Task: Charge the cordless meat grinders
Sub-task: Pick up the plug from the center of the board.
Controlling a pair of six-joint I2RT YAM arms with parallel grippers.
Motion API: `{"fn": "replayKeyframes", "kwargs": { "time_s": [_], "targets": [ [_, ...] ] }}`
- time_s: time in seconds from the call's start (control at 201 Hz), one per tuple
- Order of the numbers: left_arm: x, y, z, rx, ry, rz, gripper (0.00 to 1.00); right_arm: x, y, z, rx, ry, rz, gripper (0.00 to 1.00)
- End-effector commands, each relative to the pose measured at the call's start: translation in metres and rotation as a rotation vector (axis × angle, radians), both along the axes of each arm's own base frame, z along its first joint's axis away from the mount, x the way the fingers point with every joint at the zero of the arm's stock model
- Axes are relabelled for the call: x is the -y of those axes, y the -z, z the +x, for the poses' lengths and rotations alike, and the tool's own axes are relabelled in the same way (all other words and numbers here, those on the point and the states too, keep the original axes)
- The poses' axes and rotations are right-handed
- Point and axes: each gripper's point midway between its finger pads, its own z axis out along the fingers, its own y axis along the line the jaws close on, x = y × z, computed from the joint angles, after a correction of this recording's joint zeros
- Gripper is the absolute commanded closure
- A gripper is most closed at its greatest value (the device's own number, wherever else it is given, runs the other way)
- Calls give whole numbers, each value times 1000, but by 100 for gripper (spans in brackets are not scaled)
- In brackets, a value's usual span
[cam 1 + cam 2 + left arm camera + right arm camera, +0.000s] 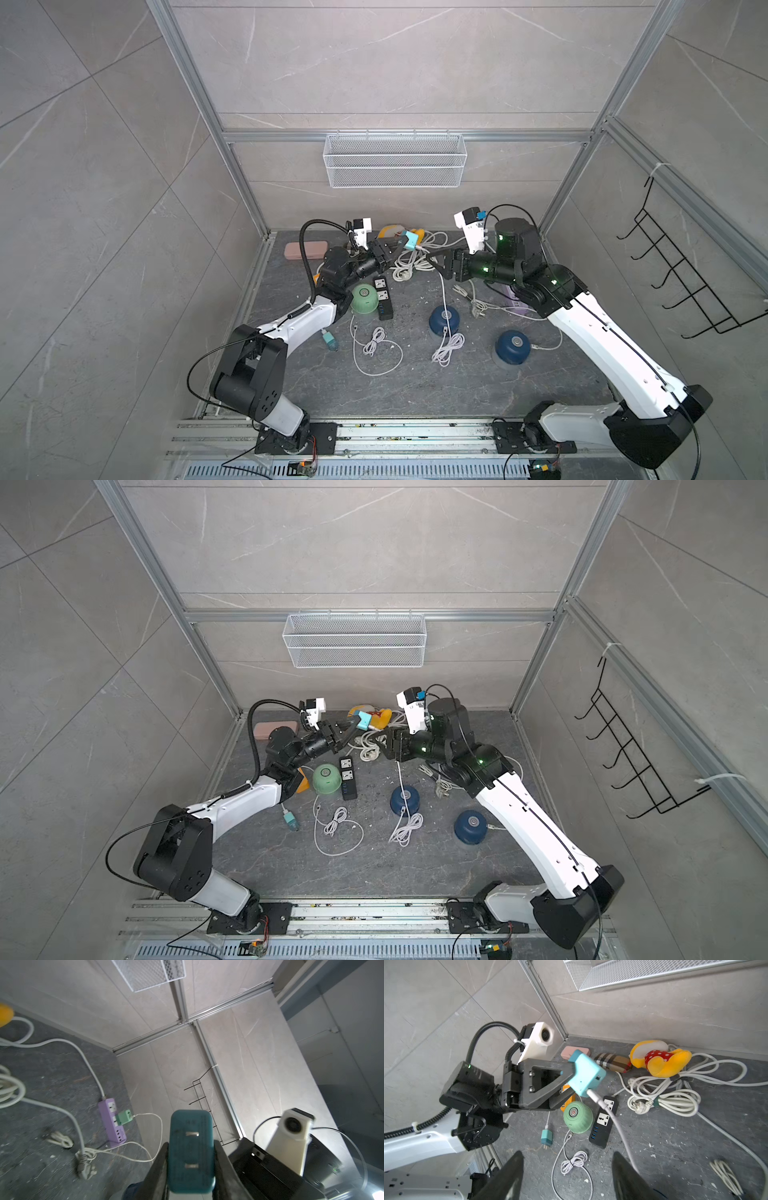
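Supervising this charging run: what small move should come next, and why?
Probably close the right pincer on the teal adapter to take it over: the left pincer holds the teal adapter aloft with a white cable plugged in, while the right pincer hangs open, holding nothing.

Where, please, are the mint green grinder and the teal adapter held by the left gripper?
mint green grinder (573, 1112): right wrist view, on its round top button.
teal adapter (190, 1150): left wrist view, on its pronged face.

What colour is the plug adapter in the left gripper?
Light teal; the plug adapter shows best in the right wrist view.
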Motion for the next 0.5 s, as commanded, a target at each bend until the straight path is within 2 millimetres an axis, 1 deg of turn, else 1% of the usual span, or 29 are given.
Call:
{"fn": "replayKeyframes", "kwargs": {
  "time_s": [0.0, 0.139, 0.269, 0.339, 0.398, 0.498],
  "targets": [
    [-16, -54, -20, 155, -4, -173, 100, -17, -16, 0, 19, -108, 128, 33],
    [-21, -58, -28, 165, -3, -208, 100, -33, -27, 9, 40, -165, 216, 35],
    [-25, -59, -35, 170, -6, -211, 100, -40, -34, 19, 50, -170, 283, 35],
    [-27, -59, -37, 172, -10, -212, 100, -44, -32, 27, 35, -166, 301, 36],
    [-27, -59, -37, 172, -9, -214, 100, -48, -24, 33, 13, -161, 302, 37],
    [-27, -59, -38, 172, -6, -220, 100, -50, -18, 38, -5, -152, 307, 40]
  ]
}}
